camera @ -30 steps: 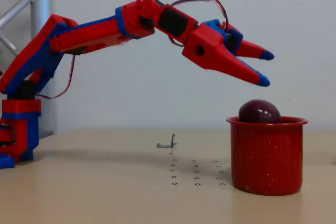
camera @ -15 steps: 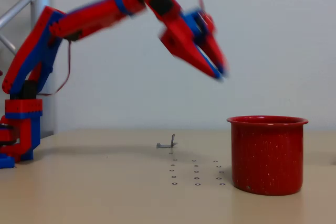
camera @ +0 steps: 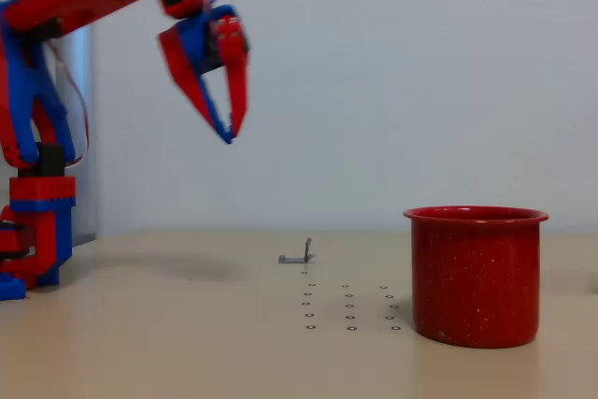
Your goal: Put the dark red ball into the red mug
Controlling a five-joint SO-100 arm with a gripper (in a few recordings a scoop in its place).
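I see a plain pale wall point(camera: 420, 72) behind a beige desk point(camera: 187, 343), evenly lit, with a metal truss post point(camera: 79, 91) at the desk's left edge.

The red and blue arm point(camera: 56, 63) folds back at the left of the fixed view, its base point(camera: 33, 231) on the tan table point(camera: 187, 352). The gripper point(camera: 229, 133) hangs high, pointing down, fingertips nearly together with a narrow gap higher up, holding nothing. The mug point(camera: 476, 277) stands upright on the table at the right, well apart from the gripper; its inside is hidden from this side. A small metal clip point(camera: 299, 256) lies behind a grid of small holes point(camera: 350, 306).
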